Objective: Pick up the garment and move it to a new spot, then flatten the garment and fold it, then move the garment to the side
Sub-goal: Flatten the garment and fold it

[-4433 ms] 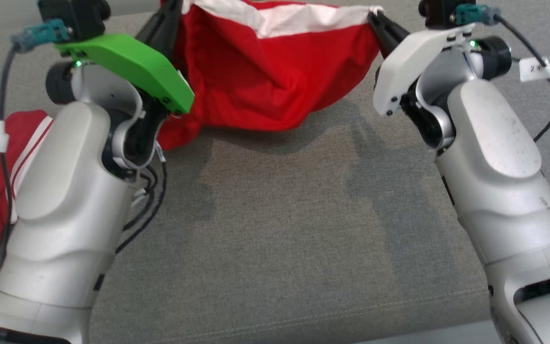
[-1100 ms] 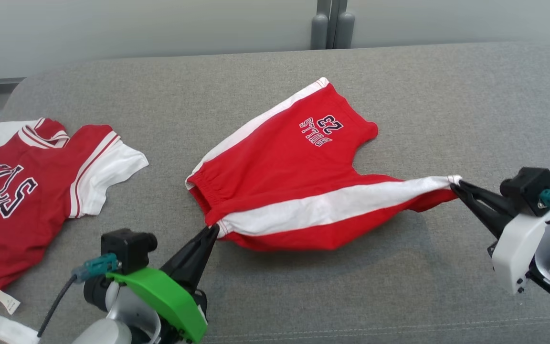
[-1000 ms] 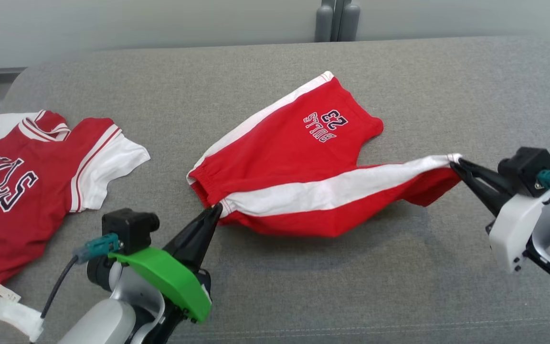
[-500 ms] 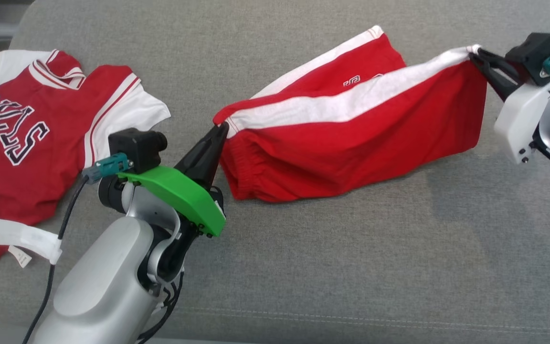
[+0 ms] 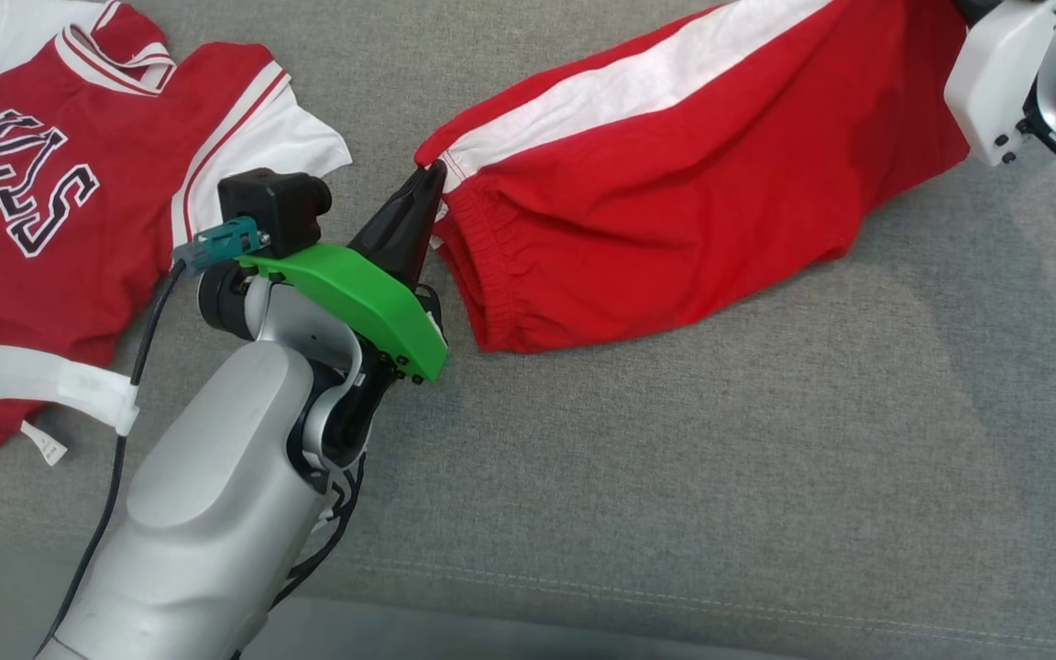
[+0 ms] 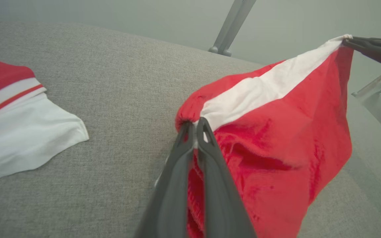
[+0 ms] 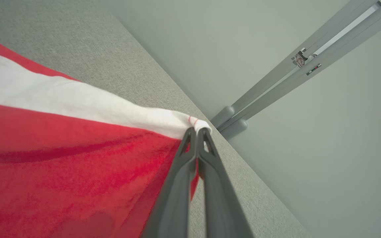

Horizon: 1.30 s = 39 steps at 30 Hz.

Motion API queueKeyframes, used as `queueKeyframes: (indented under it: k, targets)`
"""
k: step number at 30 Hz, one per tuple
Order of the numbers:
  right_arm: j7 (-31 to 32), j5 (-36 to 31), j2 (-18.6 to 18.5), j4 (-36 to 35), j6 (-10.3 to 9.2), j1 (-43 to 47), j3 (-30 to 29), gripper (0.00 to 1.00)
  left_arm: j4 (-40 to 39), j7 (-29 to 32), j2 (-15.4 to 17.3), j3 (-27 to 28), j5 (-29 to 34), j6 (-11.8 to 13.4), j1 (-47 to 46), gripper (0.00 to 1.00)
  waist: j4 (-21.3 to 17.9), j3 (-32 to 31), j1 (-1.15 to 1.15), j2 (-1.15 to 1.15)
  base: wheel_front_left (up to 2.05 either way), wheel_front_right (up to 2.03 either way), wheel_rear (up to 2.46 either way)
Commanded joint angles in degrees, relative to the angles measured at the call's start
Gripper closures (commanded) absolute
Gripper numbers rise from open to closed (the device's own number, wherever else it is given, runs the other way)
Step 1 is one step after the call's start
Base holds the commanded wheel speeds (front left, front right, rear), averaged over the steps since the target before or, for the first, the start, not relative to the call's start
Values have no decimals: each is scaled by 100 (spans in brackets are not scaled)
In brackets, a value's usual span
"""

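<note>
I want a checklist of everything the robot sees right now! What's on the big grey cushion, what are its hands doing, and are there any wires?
Surface: grey woven fabric cushion, seam near its front edge.
Job's things: red cloth shorts with a white side stripe, stretched between both grippers, lower part sagging.
Clutter: red-and-white short-sleeved jersey, lying to the left, apart from the shorts.
Grippers: left gripper shut on the stripe's waistband end; right gripper shut on its hem end.
Cables: black cable with a teal plug at the left wrist.
Surroundings: pale wall, grey post.
</note>
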Motion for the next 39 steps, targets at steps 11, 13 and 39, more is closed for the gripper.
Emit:
queueKeyframes:
  k: [11,13,39]
  targets:
    - [-427,394,396,1131,-10,-654,680,0,591,-273,-163,11,242,130,-503,0,130,263,0,0,0,0,0]
    - [-528,512,466,1249,-10,-701,725,0,694,-329,-190,12,280,151,-575,0,132,277,0,0,0,0,0]
    - [-1815,1492,1637,3479,-9,955,-1474,0,-1258,-1465,-449,2419,1138,504,1895,0,124,-825,0,0,0,0,0]
